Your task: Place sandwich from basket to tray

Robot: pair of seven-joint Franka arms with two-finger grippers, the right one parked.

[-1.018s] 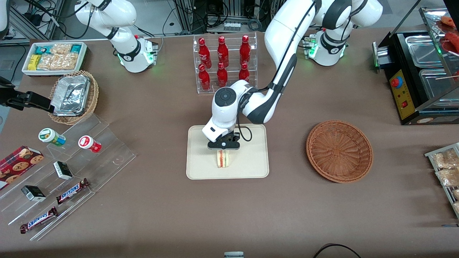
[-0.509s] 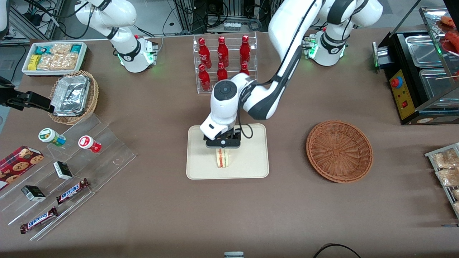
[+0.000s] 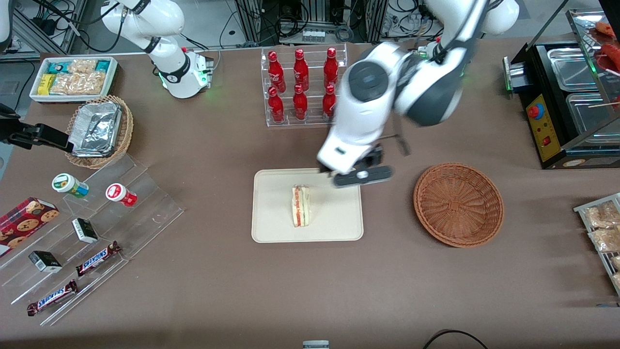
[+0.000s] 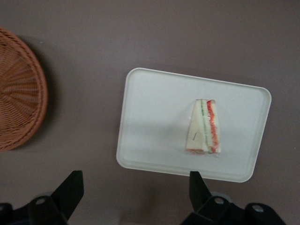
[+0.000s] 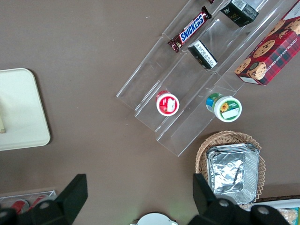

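The small triangular white-bread sandwich [image 3: 301, 206] is seen lying on the flat cream-white rectangular tray [image 3: 272, 228], clear of any grip. The left arm's black two-finger gripper [image 3: 363, 176] is held above the tray's edge, jaws spread apart and empty. The round reddish-brown wicker basket [image 3: 458, 204] is set nearby, toward the working arm's end.

Even overhead light, soft shadows (motion blur on the hand [image 3: 362, 175]).

Front view high, overlooking table; left wrist view looks straight down; both share tray [image 3: 271, 228] [image 4: 154, 117].
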